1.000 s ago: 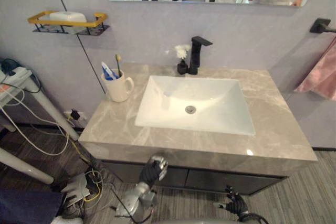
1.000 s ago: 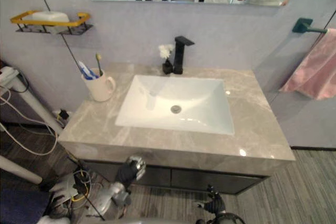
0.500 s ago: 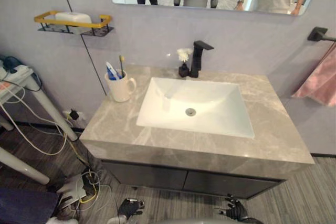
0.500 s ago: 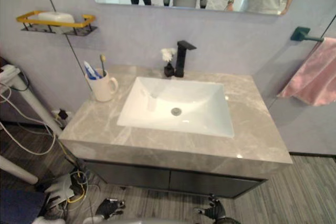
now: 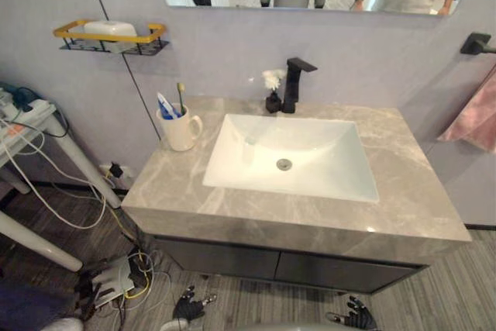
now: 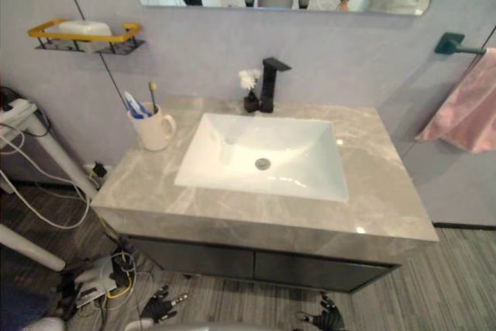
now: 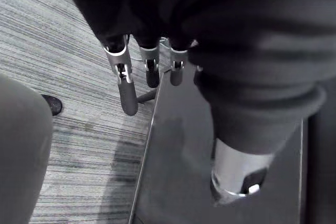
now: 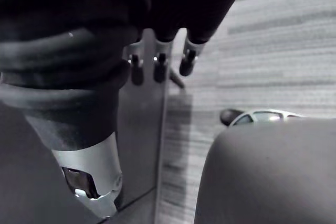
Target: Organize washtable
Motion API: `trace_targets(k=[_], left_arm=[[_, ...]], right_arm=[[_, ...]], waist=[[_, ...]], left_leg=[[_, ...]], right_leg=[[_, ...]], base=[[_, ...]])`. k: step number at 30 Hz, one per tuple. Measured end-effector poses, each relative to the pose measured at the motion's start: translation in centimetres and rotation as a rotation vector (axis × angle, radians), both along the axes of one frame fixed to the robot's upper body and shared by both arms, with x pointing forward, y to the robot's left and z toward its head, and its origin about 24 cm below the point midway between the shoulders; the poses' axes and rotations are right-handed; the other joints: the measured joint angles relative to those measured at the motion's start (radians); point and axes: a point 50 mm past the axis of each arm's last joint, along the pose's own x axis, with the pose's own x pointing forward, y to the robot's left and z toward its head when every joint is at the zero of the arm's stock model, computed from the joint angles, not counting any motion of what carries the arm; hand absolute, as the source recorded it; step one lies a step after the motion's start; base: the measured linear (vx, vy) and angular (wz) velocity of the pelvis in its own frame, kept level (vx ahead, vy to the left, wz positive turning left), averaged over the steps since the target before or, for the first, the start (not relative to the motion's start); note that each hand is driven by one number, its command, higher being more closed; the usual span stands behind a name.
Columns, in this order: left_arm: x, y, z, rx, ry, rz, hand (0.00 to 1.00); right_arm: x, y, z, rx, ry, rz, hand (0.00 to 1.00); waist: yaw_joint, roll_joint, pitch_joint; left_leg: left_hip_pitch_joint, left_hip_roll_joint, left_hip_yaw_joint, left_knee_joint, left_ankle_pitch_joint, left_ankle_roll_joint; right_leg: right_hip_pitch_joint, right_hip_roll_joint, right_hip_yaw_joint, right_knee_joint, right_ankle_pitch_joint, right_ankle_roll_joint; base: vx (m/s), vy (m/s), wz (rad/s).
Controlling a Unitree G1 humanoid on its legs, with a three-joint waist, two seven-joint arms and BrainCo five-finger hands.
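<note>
The grey marble washtable [image 5: 403, 184] has a white sink [image 5: 291, 156] in its middle. At its back left a cream mug [image 5: 180, 131] holds a toothbrush [image 5: 180, 97] and a toothpaste tube [image 5: 165, 105]. A black faucet [image 5: 293, 83] stands behind the sink, with a small dark vase with a white flower [image 5: 271, 92] beside it. Both hands hang in front of the cabinet and hold nothing. My left hand [image 5: 188, 305] is open with straight fingers [image 7: 127, 85]. The right hand [image 5: 358, 315] is open too, fingers [image 8: 160, 66] pointing down.
A yellow wire shelf [image 5: 108, 35] on the wall at the left carries a white soap [image 5: 110, 28]. A pink towel [image 5: 474, 118] hangs at the right. A dark cabinet [image 5: 271, 265] sits under the counter. A white stand [image 5: 74, 164], cables and a power strip [image 5: 112, 281] lie at the left.
My left hand, curled in front of the counter's edge a second ago, has dropped to in front of the cabinet and spread its fingers. The camera has shifted slightly.
</note>
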Motion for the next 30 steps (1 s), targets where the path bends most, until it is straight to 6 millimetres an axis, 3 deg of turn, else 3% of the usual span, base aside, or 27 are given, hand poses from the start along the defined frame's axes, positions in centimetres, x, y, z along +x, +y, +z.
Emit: trace_targets(k=[30], left_arm=[[0.16, -0.32, -0.18, 0.000, 0.009, 0.030, 0.00]], right_arm=[[0.10, -0.24, -0.33, 0.003, 0.024, -0.019, 0.00]], waist=[[-0.001, 0.003, 0.026]], left_leg=[[0.013, -0.001, 0.006, -0.015, 0.000, 0.001]], right_leg=[[0.002, 0.001, 0.005, 0.000, -0.003, 0.002]], base=[[0.00, 0.001, 0.00]])
